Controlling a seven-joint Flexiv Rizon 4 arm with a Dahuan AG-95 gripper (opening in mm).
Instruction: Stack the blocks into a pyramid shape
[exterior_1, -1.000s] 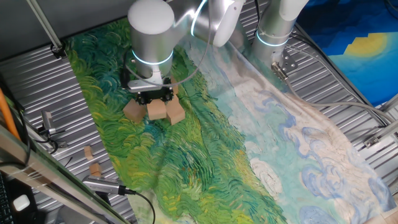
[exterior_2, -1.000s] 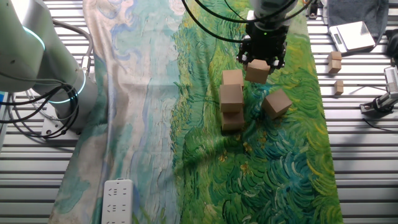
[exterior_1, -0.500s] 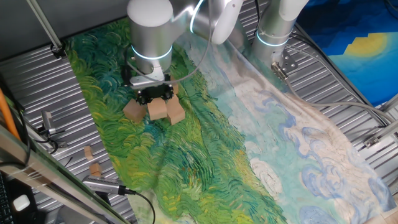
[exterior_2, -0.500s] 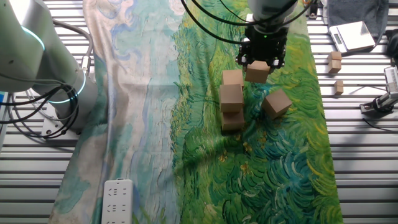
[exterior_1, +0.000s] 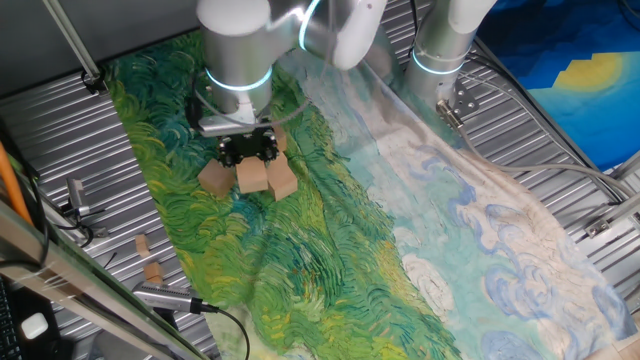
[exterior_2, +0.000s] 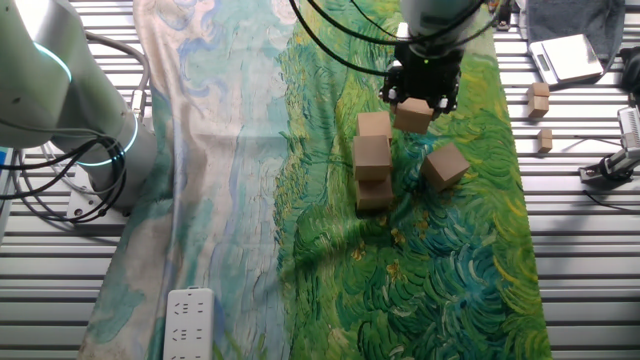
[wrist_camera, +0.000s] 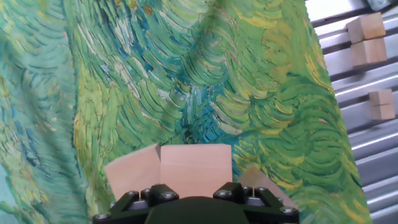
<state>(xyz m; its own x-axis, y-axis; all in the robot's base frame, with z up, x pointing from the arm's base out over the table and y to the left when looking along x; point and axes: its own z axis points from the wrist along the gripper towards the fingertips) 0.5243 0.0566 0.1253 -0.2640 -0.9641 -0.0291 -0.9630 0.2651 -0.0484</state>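
Observation:
My gripper (exterior_2: 420, 92) is shut on one plain wooden block (exterior_2: 413, 116), held well above the painted cloth. In the hand view that block (wrist_camera: 196, 164) fills the space between the jaws, with a block (wrist_camera: 132, 175) to its left and another (wrist_camera: 261, 181) to its right. Beside the held block, a line of blocks (exterior_2: 373, 156) runs along the cloth, and how they sit on each other is unclear. A loose block (exterior_2: 445, 165) lies tilted on the other side. From the opposite side, the gripper (exterior_1: 248, 152) stands over the held block (exterior_1: 252, 176), between two blocks (exterior_1: 213, 178) (exterior_1: 284, 184).
Small tan wooden bits (exterior_2: 539, 98) (exterior_1: 152, 271) lie on the ribbed metal table beside the cloth. A second arm's base (exterior_2: 75, 95) stands at the far side. A white power strip (exterior_2: 190, 315) lies on the cloth and a grey scale (exterior_2: 568, 55) off it.
The arm's wrist has shifted slightly to the left in one fixed view. The held block has barely moved, and the other blocks have stayed in place.

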